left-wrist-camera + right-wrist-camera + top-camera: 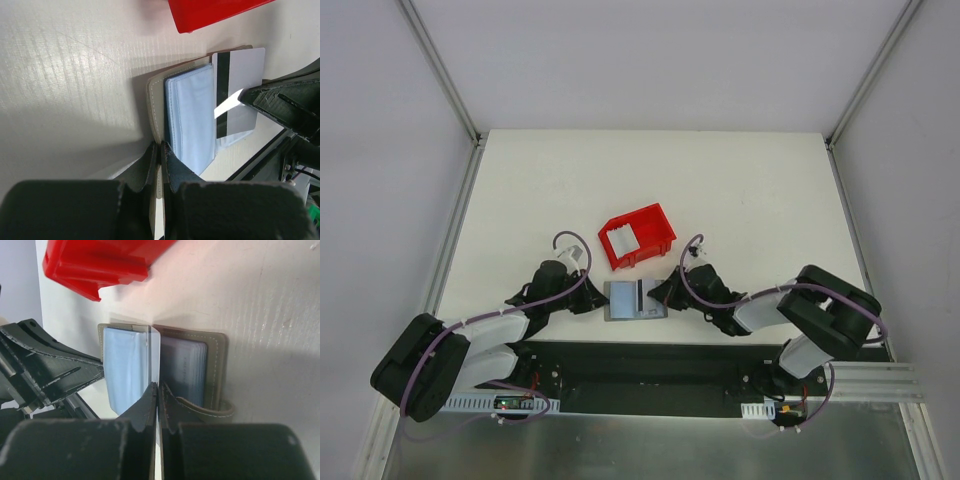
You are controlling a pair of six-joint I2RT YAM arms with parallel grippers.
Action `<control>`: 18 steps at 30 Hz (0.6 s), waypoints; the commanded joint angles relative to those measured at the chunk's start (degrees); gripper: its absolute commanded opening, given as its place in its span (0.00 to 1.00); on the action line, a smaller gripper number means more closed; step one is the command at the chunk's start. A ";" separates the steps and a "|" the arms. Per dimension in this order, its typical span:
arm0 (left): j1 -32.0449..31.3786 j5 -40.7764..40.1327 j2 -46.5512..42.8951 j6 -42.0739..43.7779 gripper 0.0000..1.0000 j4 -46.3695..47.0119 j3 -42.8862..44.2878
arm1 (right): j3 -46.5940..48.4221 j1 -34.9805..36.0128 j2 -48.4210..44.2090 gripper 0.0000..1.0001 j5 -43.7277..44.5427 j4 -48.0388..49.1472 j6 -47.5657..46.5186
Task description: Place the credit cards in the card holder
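Tight around the open card holder point(635, 300); wide room on the far bench point(720, 180).

Left hand point(601, 300) is clamped on the holder's left edge. Right hand point(662, 294) reaches in from the right, pinching a credit card point(240, 85) held on edge over the holder's middle. Both sides are blocked at bench level. Red bin point(637, 236) sits just beyond the holder, with only a narrow strip of bare bench between them, so the far approach is cramped. The near side is open between the 2 arms, with a narrow strip of bare bench before the table's edge. Open ways: straight down onto the holder's pale blue panels either side of the card, the near strip between the arms, and bare bench left, right and behind the bin.
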 commanded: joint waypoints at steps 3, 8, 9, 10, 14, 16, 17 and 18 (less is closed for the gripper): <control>-0.65 -1.15 1.09 2.29 0.00 -5.06 -1.35 | 0.16 0.82 5.51 0.00 -2.47 4.16 1.35; -0.65 -1.23 1.44 2.38 0.00 -5.07 -1.09 | -0.10 1.96 6.30 0.00 -3.28 5.04 2.76; -0.65 -1.15 1.44 2.47 0.00 -5.07 -1.09 | -0.19 2.05 6.39 0.00 -3.10 5.30 3.37; -0.65 -1.15 1.36 2.38 0.00 -5.07 -1.09 | -0.19 2.23 6.48 0.00 -3.36 5.22 3.99; -0.65 -1.06 1.44 2.47 0.00 -5.07 -1.09 | 0.68 2.93 7.53 0.00 -4.33 5.75 4.43; -0.65 -0.97 1.53 2.47 0.00 -5.06 -1.00 | 1.04 3.37 8.32 0.01 -4.60 6.01 4.61; -0.65 -1.14 1.53 2.47 0.00 -4.98 -1.00 | 0.87 4.07 8.50 0.00 -4.08 6.71 4.69; -0.65 -0.97 1.62 2.47 0.00 -5.06 -1.00 | 0.78 4.59 8.24 0.00 -3.55 6.63 4.70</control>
